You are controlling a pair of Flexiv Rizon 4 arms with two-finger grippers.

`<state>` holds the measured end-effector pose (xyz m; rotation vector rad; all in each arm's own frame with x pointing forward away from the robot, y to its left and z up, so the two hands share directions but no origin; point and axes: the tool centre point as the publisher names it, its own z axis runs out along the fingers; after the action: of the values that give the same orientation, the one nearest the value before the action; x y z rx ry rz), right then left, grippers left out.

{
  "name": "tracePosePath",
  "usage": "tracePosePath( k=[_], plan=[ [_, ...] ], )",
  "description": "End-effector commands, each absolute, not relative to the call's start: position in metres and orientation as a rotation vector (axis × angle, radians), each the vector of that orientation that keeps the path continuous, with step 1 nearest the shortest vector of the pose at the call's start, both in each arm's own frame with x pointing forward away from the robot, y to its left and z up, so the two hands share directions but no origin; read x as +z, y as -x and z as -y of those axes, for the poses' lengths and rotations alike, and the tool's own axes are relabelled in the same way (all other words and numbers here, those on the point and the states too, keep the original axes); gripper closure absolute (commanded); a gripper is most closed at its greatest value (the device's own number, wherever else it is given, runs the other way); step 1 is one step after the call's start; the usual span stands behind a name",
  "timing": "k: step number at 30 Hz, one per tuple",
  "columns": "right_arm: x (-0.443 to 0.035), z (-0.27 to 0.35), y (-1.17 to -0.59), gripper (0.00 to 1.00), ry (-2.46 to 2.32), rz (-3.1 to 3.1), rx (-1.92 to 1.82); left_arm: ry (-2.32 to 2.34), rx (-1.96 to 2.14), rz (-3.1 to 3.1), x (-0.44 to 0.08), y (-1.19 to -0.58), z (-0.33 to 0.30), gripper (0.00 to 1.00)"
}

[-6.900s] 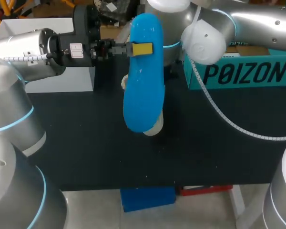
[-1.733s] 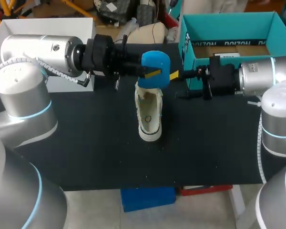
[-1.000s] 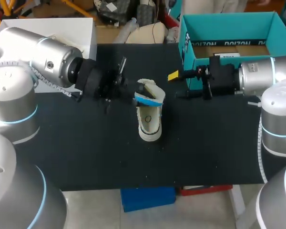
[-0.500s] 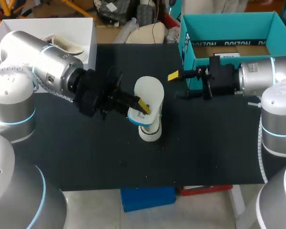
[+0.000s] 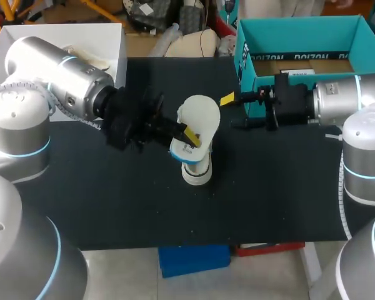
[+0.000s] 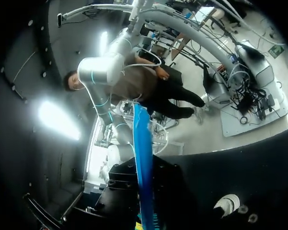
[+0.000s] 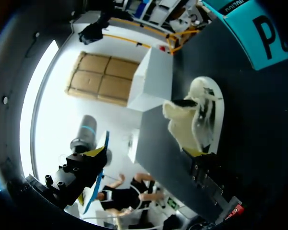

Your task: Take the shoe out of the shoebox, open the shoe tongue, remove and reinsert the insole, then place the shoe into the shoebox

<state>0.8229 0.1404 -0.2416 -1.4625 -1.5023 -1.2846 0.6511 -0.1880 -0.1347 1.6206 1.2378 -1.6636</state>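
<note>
Head view: your left hand (image 5: 189, 137) is clamped on the insole (image 5: 199, 117), holding it pale side up well above the shoe (image 5: 197, 170) on the table (image 5: 112, 200). Your right hand (image 5: 228, 99) hangs beside the shoe, toward the shoebox (image 5: 300, 20); it is open. Left wrist: the insole (image 6: 143, 163) shows edge-on, blue. Right wrist: the shoe (image 7: 201, 115) lies ahead of your hand.
</note>
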Motion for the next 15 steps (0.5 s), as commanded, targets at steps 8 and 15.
tracePosePath(
  k=[8, 15],
  plan=[
    [-0.243, -0.142, -0.823, 0.0, 1.464, 1.501, -1.287, -1.587, -1.558, -0.946, -0.151, -0.64, 0.172, 1.0],
    [-0.243, -0.142, -0.823, 0.0, 1.464, 1.501, -1.287, -1.557, -1.555, -0.833, -0.185, -0.639, 0.173, 1.0]
  ],
)
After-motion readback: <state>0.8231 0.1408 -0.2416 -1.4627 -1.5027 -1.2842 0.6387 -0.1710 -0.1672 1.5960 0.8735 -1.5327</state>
